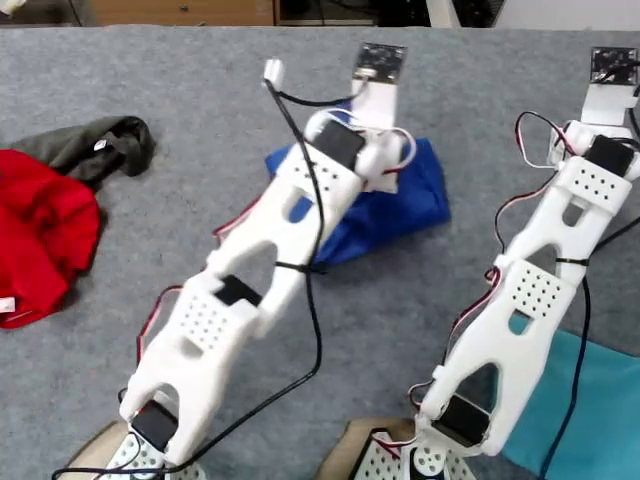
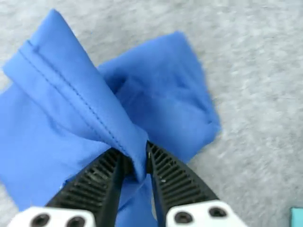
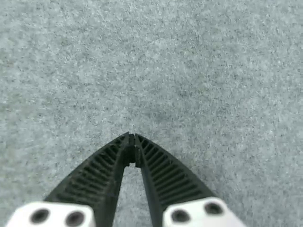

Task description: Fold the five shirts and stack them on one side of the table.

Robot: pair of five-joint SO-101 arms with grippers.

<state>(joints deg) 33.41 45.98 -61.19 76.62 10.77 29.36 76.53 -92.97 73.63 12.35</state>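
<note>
We see a grey worktop (image 1: 200, 90) under everything, carpet-like in texture. Two white arms stretch across it from the near edge. The left arm (image 1: 250, 290) slants toward the middle of the worktop, and the right arm (image 1: 540, 290) runs up along the right side.

The red shirt (image 1: 40, 240) lies crumpled at the left edge, cut off by the frame. The blue shirt (image 1: 410, 200) sits bunched near the middle, toward the far side, partly hidden under the left arm's wrist. The teal shirt (image 1: 590, 400) lies flat at the near right corner, beside the right arm's base and partly under that arm. A dark shirt (image 1: 90, 145) is rumpled on the far side of the red one, touching it.

In the left wrist view, the left jaws are clenched on a stitched fold of the blue shirt. The cloth is pinched between the ribbed black pads and rises in a ridge away from them, while the rest of it spreads over the worktop.

The right jaws are closed tip to tip with nothing in them, over bare grey worktop and well apart from the blue shirt.
</note>
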